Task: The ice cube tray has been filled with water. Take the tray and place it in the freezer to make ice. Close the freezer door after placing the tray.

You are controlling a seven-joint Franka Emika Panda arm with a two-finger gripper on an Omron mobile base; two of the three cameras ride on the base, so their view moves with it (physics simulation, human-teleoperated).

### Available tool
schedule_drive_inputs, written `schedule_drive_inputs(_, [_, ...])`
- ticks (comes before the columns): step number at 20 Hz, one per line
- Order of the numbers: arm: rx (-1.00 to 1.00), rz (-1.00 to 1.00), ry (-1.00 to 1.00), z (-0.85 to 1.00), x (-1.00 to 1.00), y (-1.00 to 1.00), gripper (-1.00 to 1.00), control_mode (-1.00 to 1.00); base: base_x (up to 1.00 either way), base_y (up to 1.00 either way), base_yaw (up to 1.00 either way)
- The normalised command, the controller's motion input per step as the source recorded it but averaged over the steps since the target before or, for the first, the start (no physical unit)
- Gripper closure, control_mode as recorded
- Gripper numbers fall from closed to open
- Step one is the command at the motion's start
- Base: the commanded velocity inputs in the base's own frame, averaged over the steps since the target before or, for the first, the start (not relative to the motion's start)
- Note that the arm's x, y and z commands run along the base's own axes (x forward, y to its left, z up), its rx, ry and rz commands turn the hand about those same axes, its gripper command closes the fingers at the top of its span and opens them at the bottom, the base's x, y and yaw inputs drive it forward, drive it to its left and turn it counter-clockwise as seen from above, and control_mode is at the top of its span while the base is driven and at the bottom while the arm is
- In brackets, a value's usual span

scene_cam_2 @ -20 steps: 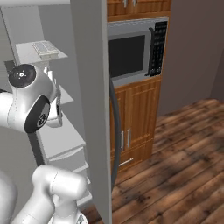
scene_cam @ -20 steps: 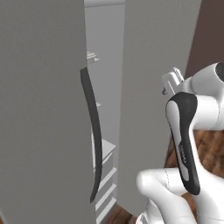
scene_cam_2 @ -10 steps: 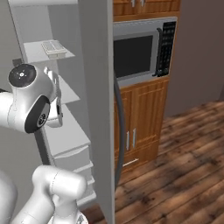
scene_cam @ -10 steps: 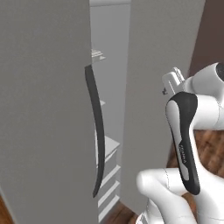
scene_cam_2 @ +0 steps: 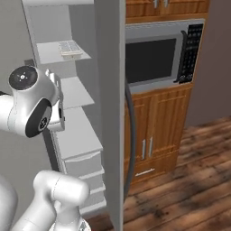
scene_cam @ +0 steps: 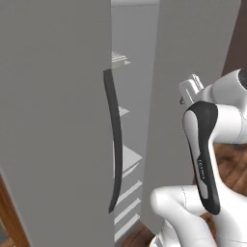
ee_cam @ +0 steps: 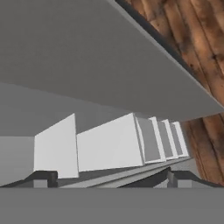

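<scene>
Since the earlier frames both base views have shifted bodily, so the base has driven; the closed door beside the freezer now fills more of the left view and its dark handle (scene_cam: pixel 114 144) sits further right. Nearest: my claw (ee_cam: pixel 109 178), tips spread wide, pinching nothing, looking down along the white shelves (ee_cam: pixel 109 146) toward the wood floor (ee_cam: pixel 197 52). Further in, on an upper shelf at the left of the freezer (scene_cam_2: pixel 67 90), lies the ice cube tray (scene_cam_2: pixel 70 48). Judgement: placing is done; the freezer door stands open, so closing remains. Right of the freezer, a microwave (scene_cam_2: pixel 158 56) above wooden cabinets (scene_cam_2: pixel 153 135).
</scene>
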Motion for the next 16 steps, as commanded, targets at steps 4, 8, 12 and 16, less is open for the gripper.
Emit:
schedule_drive_inputs(4, [0.00, 0.00, 0.00, 0.00, 0.00, 0.00, -1.00, 1.00, -0.08, -0.63, 0.25])
schedule_drive_inputs(8, [0.00, 0.00, 0.00, 0.00, 0.00, 0.00, -1.00, 1.00, -0.18, -0.77, 0.23])
schedule_drive_inputs(12, [0.00, 0.00, 0.00, 0.00, 0.00, 0.00, -1.00, 1.00, -0.18, -0.61, 0.20])
schedule_drive_inputs(16, [0.00, 0.00, 0.00, 0.00, 0.00, 0.00, -1.00, 1.00, -0.01, -0.05, 0.20])
